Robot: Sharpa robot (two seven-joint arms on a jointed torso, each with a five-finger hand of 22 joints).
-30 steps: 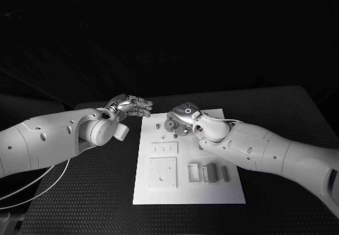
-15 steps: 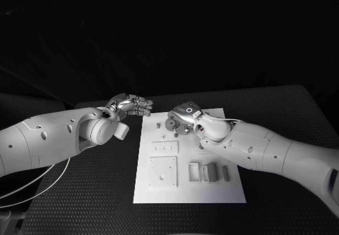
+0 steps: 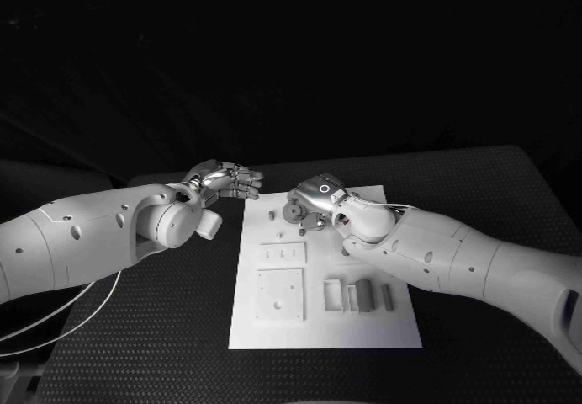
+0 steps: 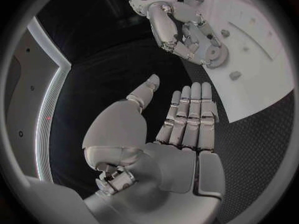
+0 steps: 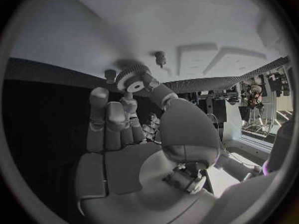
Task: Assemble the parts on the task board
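While the right hand [image 3: 313, 200] hangs over the far end of the task board [image 3: 325, 335], its thumb and fingers pinch a toothed gear [image 5: 132, 79] just above the plate; two small pegs [image 5: 160, 57] stand nearby; the left hand [image 3: 224, 182] hovers off the board's left edge, fingers straight, together, holding nothing.

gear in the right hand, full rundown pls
The gear is a small grey toothed disc with a pale hub and centre hole, looking like metal or hard plastic. The right hand pinches it between thumb and fingertips, held on edge just above the far end of the task board, near two small pegs. Whether it touches the board cannot be told.
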